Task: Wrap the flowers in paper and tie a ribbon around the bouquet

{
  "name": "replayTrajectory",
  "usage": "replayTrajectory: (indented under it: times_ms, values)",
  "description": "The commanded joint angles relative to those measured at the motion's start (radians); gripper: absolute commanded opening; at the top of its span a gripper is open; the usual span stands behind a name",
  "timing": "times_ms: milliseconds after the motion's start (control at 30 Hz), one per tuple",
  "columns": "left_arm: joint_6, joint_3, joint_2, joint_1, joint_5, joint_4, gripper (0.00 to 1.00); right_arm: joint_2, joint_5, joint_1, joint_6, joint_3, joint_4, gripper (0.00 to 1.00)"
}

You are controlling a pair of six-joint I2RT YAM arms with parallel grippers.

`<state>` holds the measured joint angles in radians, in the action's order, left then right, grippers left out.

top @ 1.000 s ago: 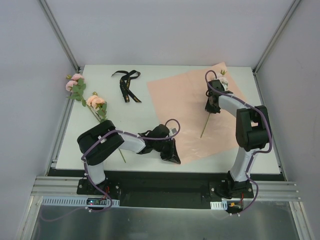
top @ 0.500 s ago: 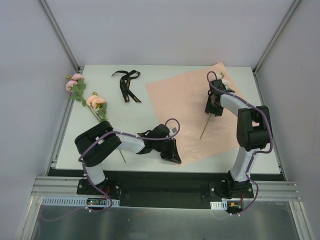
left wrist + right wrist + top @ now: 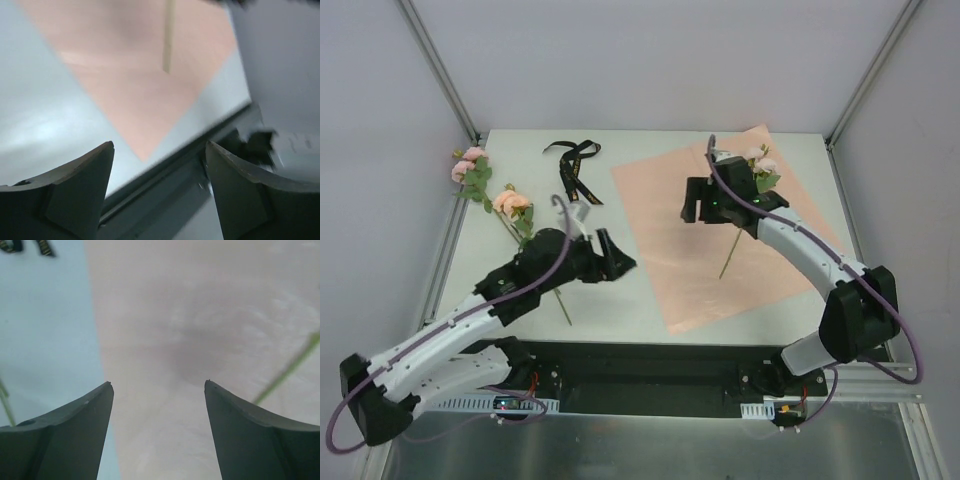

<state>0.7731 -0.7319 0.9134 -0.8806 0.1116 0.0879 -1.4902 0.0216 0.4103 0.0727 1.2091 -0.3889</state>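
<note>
Paper [image 3: 710,250]: lies flat on white table [image 3: 640,152], right of centre, open as a single sheet, turned cornerwise with one corner toward the far right and one toward the near edge.

Lone stem [image 3: 730,256]: rests on the paper, right of its middle, blossoms toward the far side, stalk end toward the near side. Crossed by right forearm [image 3: 790,235]; stretch between blossoms and lower stalk hidden beneath it.

Flowers [image 3: 472,172]: remaining stems on bare table at far left, well apart from the paper, blossoms close to the left edge. One long stalk directed toward the near edge, passing under left arm [image 3: 535,268] and partly hidden there.

Ribbon [image 3: 575,172]: loose black tangle on the table's far side, between flowers and paper, touching neither.

Left gripper [image 3: 612,256]: hangs over bare table just beside the paper's left edge. Jaws spread wide, nothing between them. Wrist view below it: paper's near corner, end of the stalk, table's near edge.

Right gripper [image 3: 692,203]: hangs over the paper's left part, near its edge. Jaws likewise wide and empty. Wrist view: one jaw over table, the other over paper, thin green stalk at right margin. Dark scraps in top left corner of that view, probably the ribbon; too blurred to confirm.

Purple cables [image 3: 480,305] strung along both arms. Metal rail [image 3: 650,372] along the near edge; slanted frame posts [image 3: 440,70] at the far corners.
</note>
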Motion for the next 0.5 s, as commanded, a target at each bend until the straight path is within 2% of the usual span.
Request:
replayTrajectory:
  times_ms: [0, 100, 233, 333, 467]
  values:
    - [-0.031, 0.042, -0.139, 0.324, -0.274, 0.487, 0.76, -0.068, -0.147, 0.171, 0.062, -0.004, 0.127, 0.76]
    - [-0.072, 0.045, -0.180, 0.547, -0.230, 0.556, 0.84, -0.129, -0.152, 0.281, 0.088, 0.050, 0.159, 0.76]
    - [0.014, 0.043, -0.075, 0.707, -0.295, 0.556, 0.86, -0.191, -0.187, 0.392, 0.119, 0.104, 0.171, 0.75]
    - [0.000, 0.010, 0.078, 0.761, -0.317, 0.507, 0.81, -0.199, -0.196, 0.418, 0.134, 0.098, 0.179, 0.74]
    - [-0.029, -0.060, 0.251, 0.769, -0.354, 0.461, 0.61, -0.147, -0.169, 0.430, 0.116, 0.037, 0.182, 0.74]
